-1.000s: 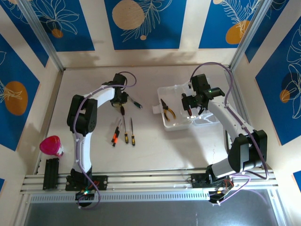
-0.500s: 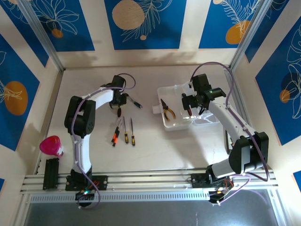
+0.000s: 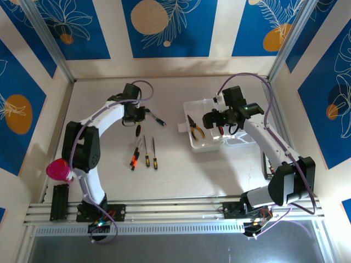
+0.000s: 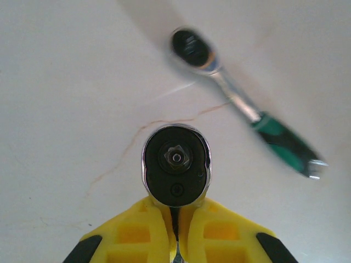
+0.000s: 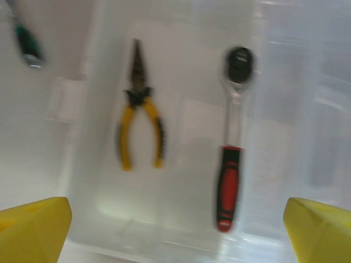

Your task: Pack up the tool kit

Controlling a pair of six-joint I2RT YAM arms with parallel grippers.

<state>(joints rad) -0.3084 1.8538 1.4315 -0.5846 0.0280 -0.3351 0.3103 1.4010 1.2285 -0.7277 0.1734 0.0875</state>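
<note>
Tool kit pieces lie in two groups. On the right of the table (image 3: pixel 181 175) stands the clear case (image 3: pixel 209 140). In it the yellow-handled pliers (image 5: pixel 140 104) and a red-handled ratchet (image 5: pixel 233 137) lie side by side without touching. My right gripper (image 3: pixel 215 120) hovers over that case, its fingers (image 5: pixel 33 233) spread wide with nothing between them.

On the left, my left gripper (image 4: pixel 175 219) is clenched on a black-headed ratchet (image 4: pixel 175 164), pinched just behind the head. Its handle is hidden under my fingers, and I cannot tell whether it is clear of the table. A green-handled ratchet (image 4: pixel 247 109) lies loose just to the right of it. Four screwdrivers (image 3: pixel 146 157) lie in a row on the near side.

I expect all of these to be stiff steel, dense for their size, with slick chrome shanks. A pinch near the head, like mine, may let the long end swing, so a hold across the rubber handle near the balance point looks safer. The screwdrivers are thin and could roll, so I would close across their handles from above. The case looks light and may slide if I nudge its wall, so tools should be lowered in, not dropped.
</note>
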